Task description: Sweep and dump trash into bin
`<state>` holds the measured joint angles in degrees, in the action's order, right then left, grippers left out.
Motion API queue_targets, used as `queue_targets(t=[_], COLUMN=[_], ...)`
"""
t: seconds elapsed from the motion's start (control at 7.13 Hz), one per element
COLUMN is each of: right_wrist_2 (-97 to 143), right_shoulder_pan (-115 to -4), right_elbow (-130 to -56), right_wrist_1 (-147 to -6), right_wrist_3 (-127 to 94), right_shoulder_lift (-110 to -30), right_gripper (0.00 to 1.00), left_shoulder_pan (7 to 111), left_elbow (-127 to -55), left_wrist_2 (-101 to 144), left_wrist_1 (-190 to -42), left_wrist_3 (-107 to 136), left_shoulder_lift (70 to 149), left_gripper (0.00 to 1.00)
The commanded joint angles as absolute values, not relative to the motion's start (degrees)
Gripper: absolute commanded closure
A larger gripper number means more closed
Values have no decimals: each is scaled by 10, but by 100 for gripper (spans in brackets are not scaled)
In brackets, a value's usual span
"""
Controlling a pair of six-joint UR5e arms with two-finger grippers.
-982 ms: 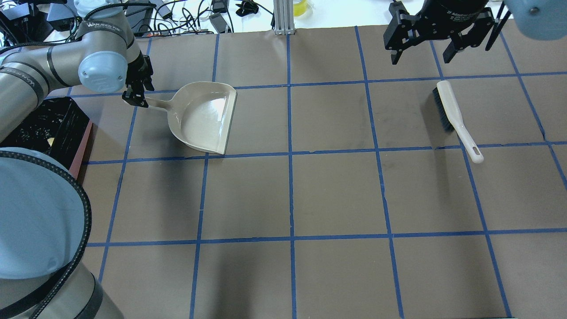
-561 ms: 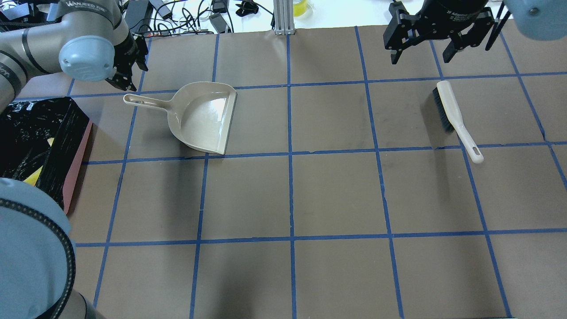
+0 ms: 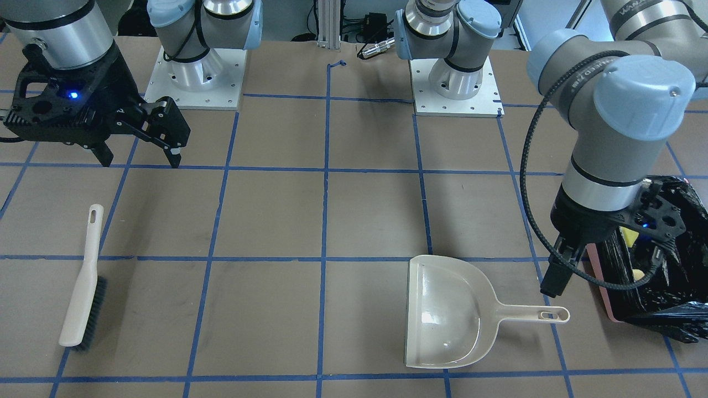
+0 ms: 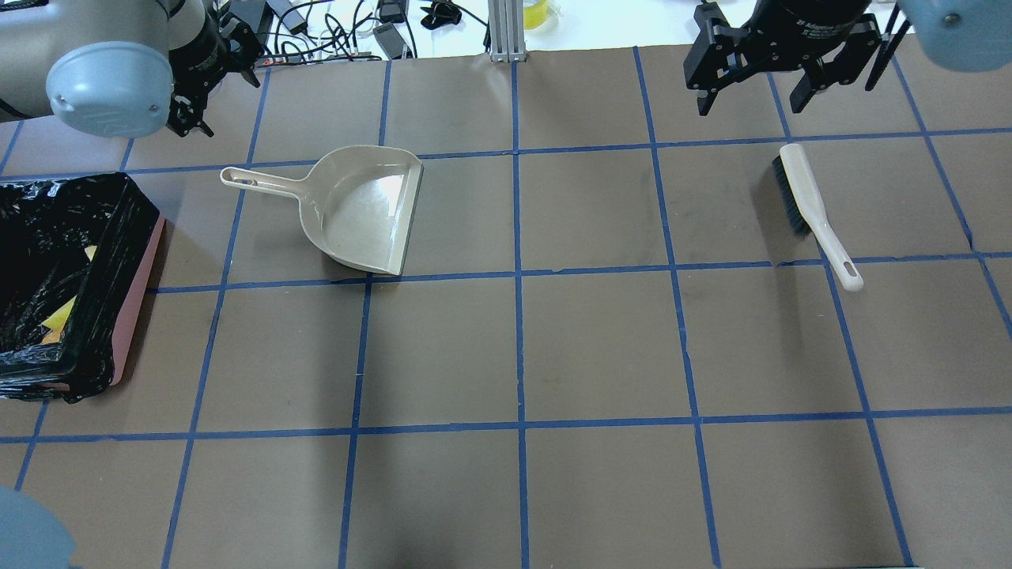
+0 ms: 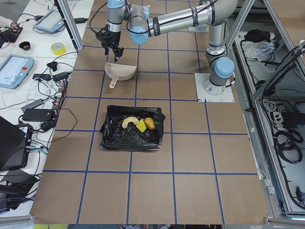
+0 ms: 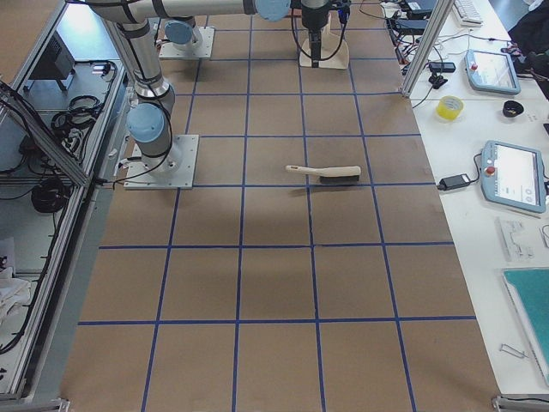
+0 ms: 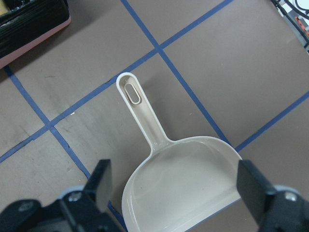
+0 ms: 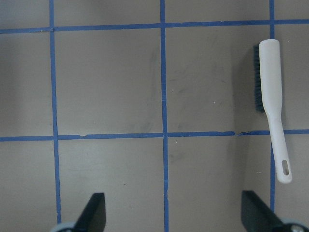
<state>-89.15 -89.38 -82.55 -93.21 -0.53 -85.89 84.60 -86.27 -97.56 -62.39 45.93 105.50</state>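
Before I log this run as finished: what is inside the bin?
In the bin lie a pale crescent piece, a sponge wedge and an orange lump. Anything under the black liner folds is hidden.

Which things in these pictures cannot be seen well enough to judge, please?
1. Overhead view: the bin is cut off by the left edge, so only some yellow trash shows.
2. Front-facing view: the left arm covers most of the bin's inside.
3. Left exterior view: the trash pieces are too small to tell their material.
4. Left wrist view: the front lip of the dustpan is cut off by the bottom edge.
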Motion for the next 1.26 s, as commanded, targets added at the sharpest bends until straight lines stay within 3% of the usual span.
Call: queue_targets(t=[0.0,0.56,0.7,1.12], right_wrist_2=[-891,-891,-891,-891], right_shoulder_pan=[-894,-894,-894,-894], right_elbow=[-825,-825,-825,-825], right_wrist_1=[-933,-934,-933,-933], right_wrist_3=[-6,-5,-5,-5], right_shoulder_lift=[-859,-858,-859,-859], right_gripper=[0,0,0,0], left_shoulder_pan=[857,925,925,889], left_elbow=[-874,-914,-906,-852], left_wrist_2=[-909,-911,-918,-920], left_wrist_1=[-627,-631,-686,-905], left_wrist_3=[322,190,35,-89], left_shoulder_lift=[1039,1011,994,933], left_gripper=[0,0,0,0])
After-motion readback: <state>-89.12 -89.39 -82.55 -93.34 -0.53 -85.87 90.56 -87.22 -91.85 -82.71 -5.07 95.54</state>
